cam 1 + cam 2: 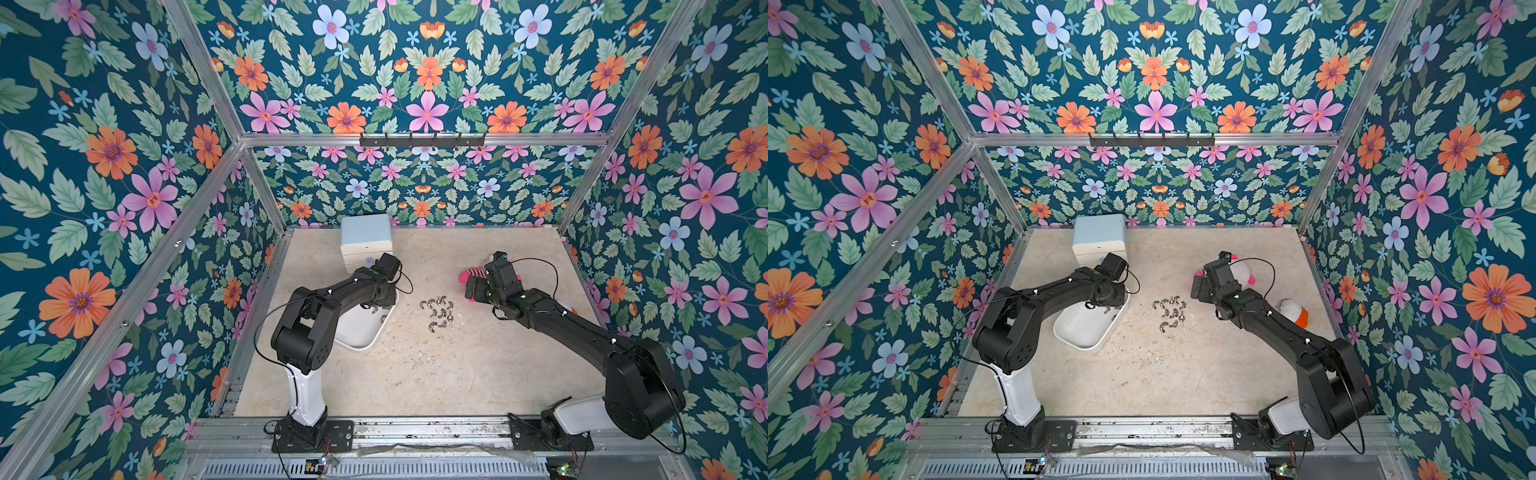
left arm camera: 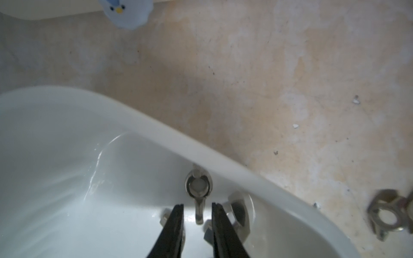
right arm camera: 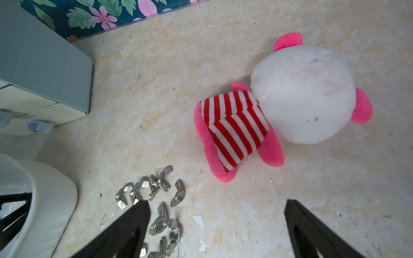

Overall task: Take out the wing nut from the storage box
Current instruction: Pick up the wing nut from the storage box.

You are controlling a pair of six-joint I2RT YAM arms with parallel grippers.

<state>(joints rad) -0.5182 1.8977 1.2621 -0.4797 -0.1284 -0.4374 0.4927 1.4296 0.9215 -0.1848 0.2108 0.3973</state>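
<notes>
The storage box [image 1: 359, 332] sits on the table [image 1: 415, 374] on the left arm's side. Its far end is hidden under the left arm [image 1: 353, 286] in both top views. The left gripper [image 2: 197, 207] reaches down inside it. Its fingers [image 2: 173, 234] are narrowly parted, with one wing of the wing nut [image 2: 198, 185] between them. A sliver of gap shows on each side of the wing, so nothing is pinched.

That nut lies close under the box's side wall [image 2: 178, 143], the one facing the middle of the table. Two more nuts crowd the fingers: one [image 2: 239, 212] just beside one finger, another [image 2: 165, 217] half hidden behind the other.

Beyond that wall a loose pile of wing nuts [image 1: 438, 311] lies mid-table, near the box but apart from it. The right gripper [image 3: 216, 204] hangs above the table between the pile and a plush toy [image 3: 290, 96], with its fingers [image 3: 134, 223] spread wide and holding nothing.

A mini chest of drawers [image 1: 365, 237] stands at the far wall just behind the box. A white and orange object [image 1: 1293, 311] shows past the right arm, near the table's right edge.

The widest open stretch of table runs from the box and the pile back to the metal rail [image 1: 415, 428] at the arm bases.
</notes>
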